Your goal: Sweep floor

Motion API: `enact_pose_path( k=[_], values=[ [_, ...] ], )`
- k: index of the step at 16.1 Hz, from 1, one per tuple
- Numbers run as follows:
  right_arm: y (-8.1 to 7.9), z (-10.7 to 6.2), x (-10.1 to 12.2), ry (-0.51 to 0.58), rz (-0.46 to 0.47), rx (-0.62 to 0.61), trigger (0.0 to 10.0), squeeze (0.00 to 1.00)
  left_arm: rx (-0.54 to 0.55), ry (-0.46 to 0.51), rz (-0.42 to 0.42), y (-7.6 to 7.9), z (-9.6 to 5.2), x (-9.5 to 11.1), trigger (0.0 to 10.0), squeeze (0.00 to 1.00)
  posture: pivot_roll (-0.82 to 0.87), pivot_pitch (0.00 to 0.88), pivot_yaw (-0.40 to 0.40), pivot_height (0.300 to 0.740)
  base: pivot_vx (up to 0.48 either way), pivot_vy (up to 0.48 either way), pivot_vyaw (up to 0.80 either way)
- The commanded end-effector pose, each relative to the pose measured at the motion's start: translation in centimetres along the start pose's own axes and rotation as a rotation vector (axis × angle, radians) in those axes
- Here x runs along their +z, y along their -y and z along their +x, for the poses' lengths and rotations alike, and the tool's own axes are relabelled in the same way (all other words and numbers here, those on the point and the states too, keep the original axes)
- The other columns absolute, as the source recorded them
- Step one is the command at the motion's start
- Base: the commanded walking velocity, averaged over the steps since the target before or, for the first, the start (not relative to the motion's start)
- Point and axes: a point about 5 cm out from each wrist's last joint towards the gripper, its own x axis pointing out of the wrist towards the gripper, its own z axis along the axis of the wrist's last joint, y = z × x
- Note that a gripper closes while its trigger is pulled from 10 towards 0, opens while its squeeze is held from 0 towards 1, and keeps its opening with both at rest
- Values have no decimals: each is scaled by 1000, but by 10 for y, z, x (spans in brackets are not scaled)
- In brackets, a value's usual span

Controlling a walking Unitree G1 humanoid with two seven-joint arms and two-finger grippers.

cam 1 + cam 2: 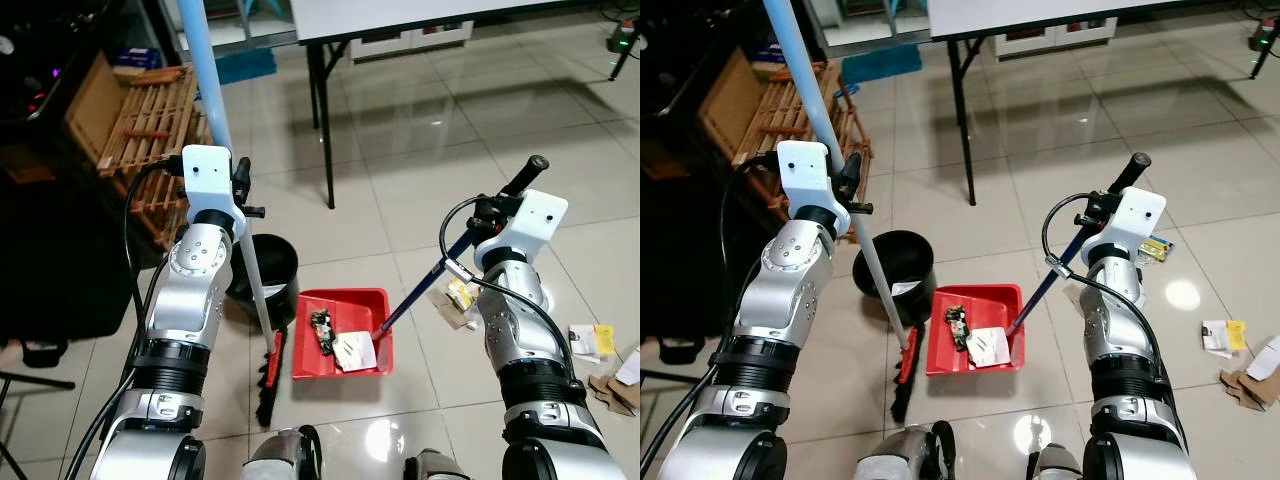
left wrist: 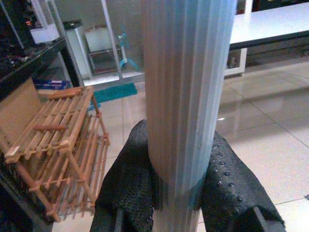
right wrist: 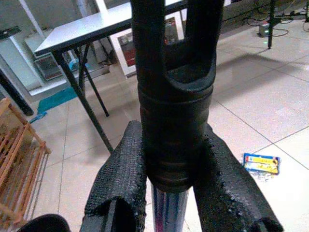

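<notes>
Left eye view: red plastic dustpan point(image 1: 345, 352) lies on the pale tiled floor point(image 1: 400, 180), holding debris, beside a black round bin point(image 1: 268, 262). Left wrist view: left gripper point(image 2: 181, 188) clamps the pale blue ribbed broom pole point(image 2: 186, 96). Right wrist view: right gripper point(image 3: 176, 181) pinches the black dustpan handle point(image 3: 176, 125).

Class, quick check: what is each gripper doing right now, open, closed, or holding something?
Left gripper: closed on the pale blue broom handle.
Right gripper: closed on the black dustpan handle.
</notes>
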Motion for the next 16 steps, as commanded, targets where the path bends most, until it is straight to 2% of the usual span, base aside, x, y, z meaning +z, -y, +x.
enact_pose_path(
  k=[1,11,16],
  values=[
    [-7,5,9,27,31,25,10000,0,5,42,-3,-2,0,11,10000,0,-34,133,110,740,0,0,0],
    [-4,4,5,1,15,28,10000,0,6,34,-1,-3,-3,11,10000,0,-31,150,109,740,0,419,0],
    [-2,3,4,-6,10,18,10000,0,5,38,3,-4,-4,11,10000,0,-30,155,111,740,0,0,0]
  ],
)
